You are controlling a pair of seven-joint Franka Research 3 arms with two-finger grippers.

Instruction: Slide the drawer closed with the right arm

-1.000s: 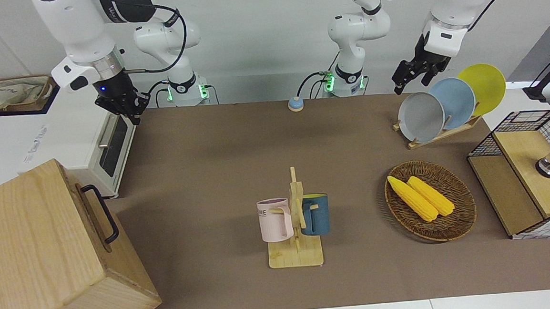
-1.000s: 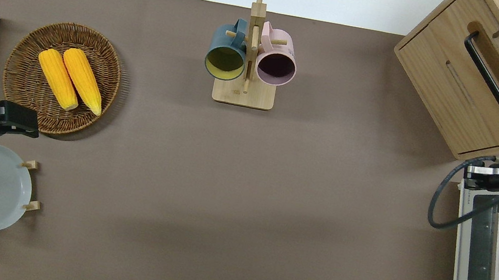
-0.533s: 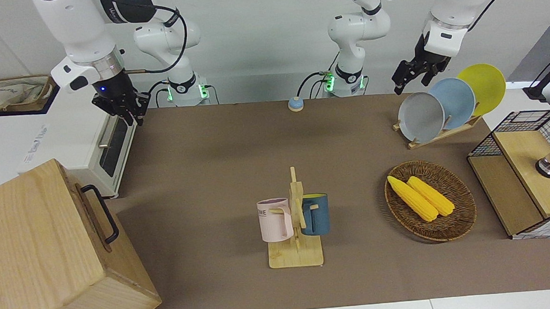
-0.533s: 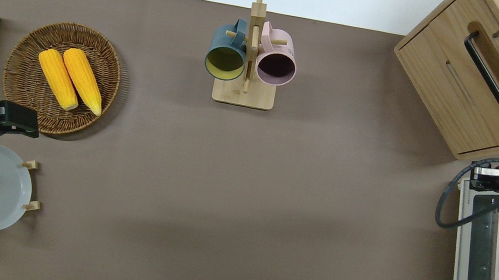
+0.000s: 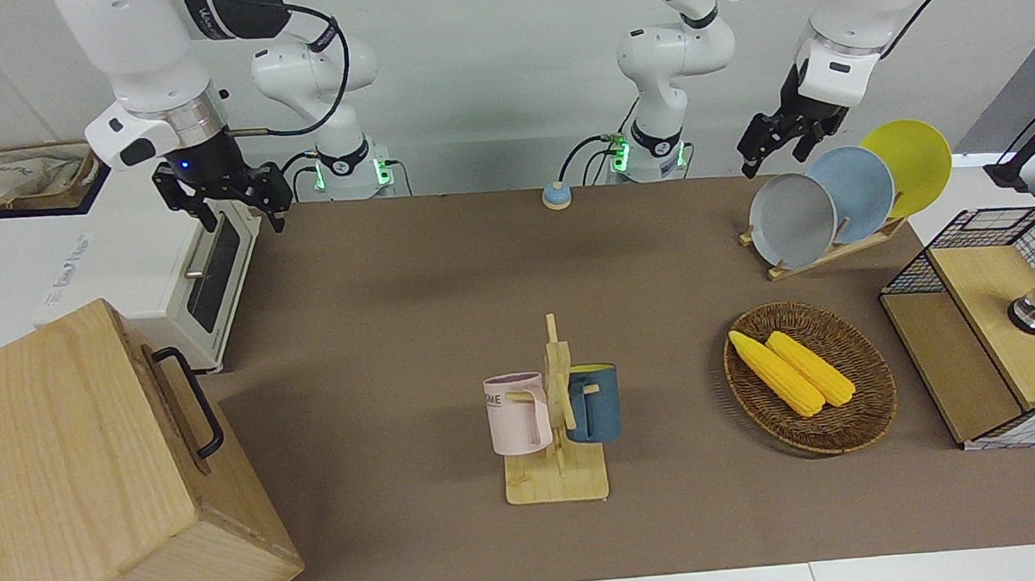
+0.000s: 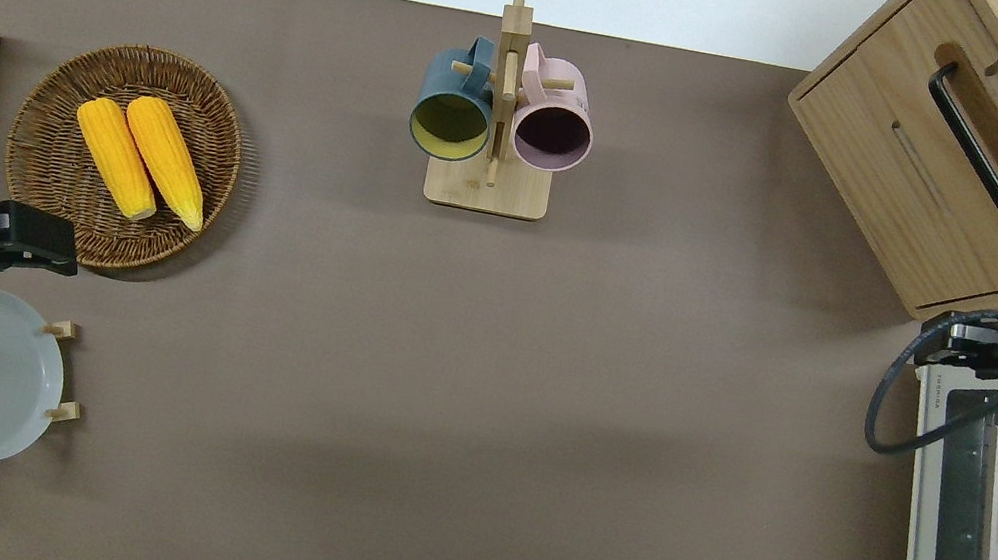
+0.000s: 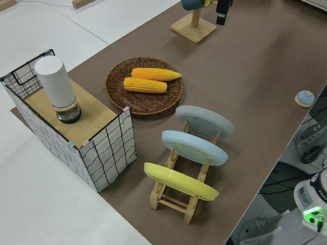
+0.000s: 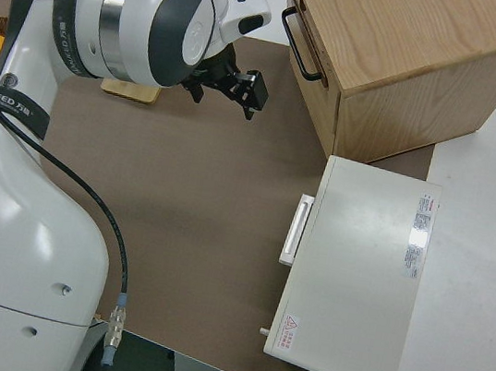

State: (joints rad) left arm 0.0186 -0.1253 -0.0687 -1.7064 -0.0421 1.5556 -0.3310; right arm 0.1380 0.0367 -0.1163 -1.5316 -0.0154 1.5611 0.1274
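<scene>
Swinging back above the white oven [image 6: 979,502], the right arm's black gripper [image 5: 222,197] has spread (fingers apart, holding nothing); the light-wood drawer [image 6: 956,184] with black loop handle sits at the table's corner, seemingly shut.

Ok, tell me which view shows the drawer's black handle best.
The overhead view: the drawer faces the camera there, with the black handle seen along its whole length. The front view shows the handle edge-on, the right side view has it whole but smaller, and the left side view misses it.
</scene>
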